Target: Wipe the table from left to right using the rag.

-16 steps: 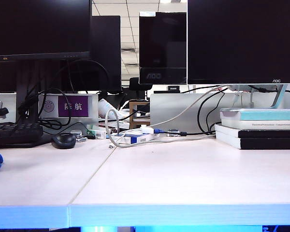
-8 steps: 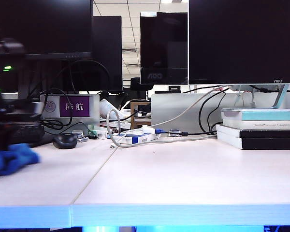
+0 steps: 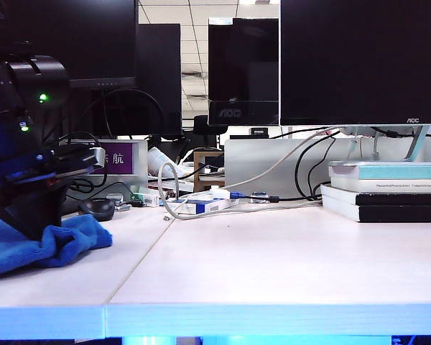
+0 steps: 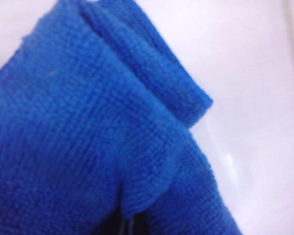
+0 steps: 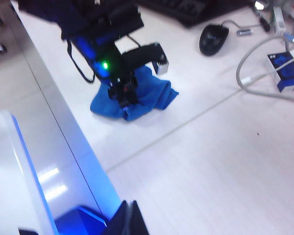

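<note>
Middle and right of the exterior frame, the table (image 3: 273,266) lies bare from the seam to the front edge. At lower left the left gripper (image 3: 30,226), shut on the rag (image 3: 54,243), fills that corner. Behind it the mouse (image 3: 95,208) sits near, with cables (image 3: 201,205) at centre and books (image 3: 384,190) at right lining the back. The right gripper (image 5: 130,215), closed, hangs above the near edge.

Pale table (image 3: 273,266): blue rag (image 3: 50,244) left, black mouse (image 3: 97,208), stacked books (image 3: 384,190) right.
</note>
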`<state>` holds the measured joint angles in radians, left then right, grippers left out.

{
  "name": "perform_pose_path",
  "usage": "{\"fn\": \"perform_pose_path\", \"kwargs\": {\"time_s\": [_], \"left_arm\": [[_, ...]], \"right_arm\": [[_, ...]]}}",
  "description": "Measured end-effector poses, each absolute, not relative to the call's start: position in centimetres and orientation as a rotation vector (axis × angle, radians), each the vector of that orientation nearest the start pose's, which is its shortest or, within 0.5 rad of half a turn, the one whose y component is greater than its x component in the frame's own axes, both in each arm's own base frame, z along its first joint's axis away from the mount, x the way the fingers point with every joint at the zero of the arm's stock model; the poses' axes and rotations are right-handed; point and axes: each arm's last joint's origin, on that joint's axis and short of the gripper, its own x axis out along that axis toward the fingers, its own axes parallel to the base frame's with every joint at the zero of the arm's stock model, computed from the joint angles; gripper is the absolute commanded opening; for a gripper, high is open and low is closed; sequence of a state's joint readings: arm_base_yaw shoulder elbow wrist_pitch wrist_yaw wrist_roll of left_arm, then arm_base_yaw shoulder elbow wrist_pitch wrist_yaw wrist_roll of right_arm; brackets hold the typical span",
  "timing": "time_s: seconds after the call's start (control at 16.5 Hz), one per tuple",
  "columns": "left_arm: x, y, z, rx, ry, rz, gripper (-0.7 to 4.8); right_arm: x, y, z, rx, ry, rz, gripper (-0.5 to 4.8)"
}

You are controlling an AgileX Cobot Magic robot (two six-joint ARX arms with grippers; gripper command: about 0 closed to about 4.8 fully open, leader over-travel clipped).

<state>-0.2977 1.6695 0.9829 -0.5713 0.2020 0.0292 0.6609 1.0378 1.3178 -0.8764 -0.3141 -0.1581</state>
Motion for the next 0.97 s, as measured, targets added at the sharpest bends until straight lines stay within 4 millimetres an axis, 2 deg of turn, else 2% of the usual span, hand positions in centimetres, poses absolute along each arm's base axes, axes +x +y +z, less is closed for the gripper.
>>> {"fn": "perform_pose_path", "kwargs": {"time_s": [0.61,0.97], "left_arm": [[28.4,-10.2,16.5,0.083,1.283,-0.497,-0.06],[26.3,-14.9,16.5,0.158,1.291,-0.595,-0.06]], "right_arm": [[13.8,11.8,40.0,-0.284,0.555,0.994,-0.01],[13.8,11.8,40.0,-0.283,0.555,0.994,-0.01]]}}
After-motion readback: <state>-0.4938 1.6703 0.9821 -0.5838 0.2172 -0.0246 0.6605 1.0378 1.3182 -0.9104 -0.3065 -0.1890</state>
